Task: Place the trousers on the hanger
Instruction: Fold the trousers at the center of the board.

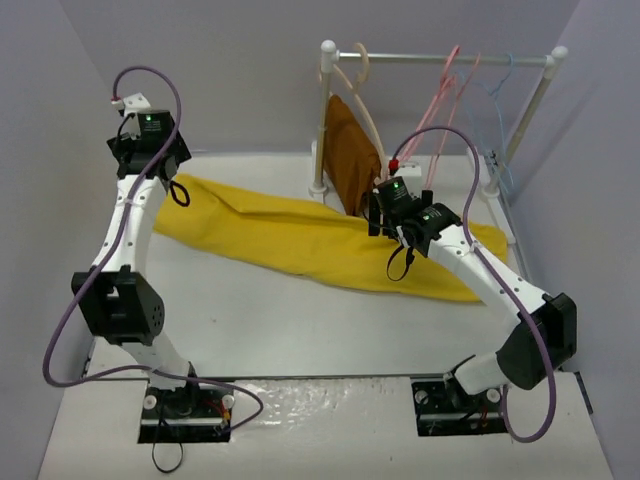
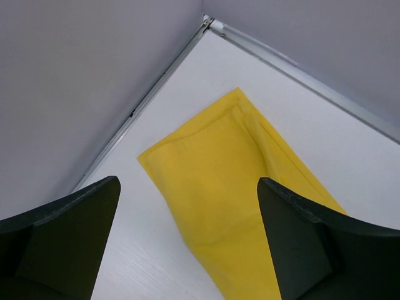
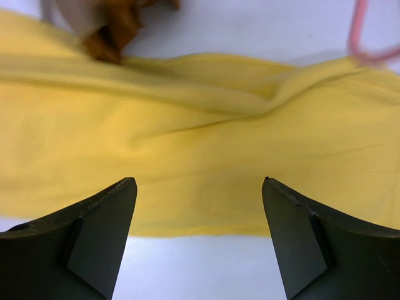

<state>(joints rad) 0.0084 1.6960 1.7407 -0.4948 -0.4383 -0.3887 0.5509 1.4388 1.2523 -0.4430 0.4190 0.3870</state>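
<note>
Across the white bench (image 1: 260, 320), yellow trousers (image 1: 300, 235) lie flat, stretching from far left to right. The left end effector (image 2: 187, 187) hovers released near their left end, and the right end effector (image 3: 199, 184) hovers released over their right half. Two pink hangers (image 1: 445, 85) hang on the far rail (image 1: 440, 58), right of a rust-brown cloth (image 1: 350, 150).

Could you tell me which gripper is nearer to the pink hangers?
Right. The right gripper hovers over the trousers just in front of the pink hangers; the left gripper is over the trousers' far left end, well away.
</note>
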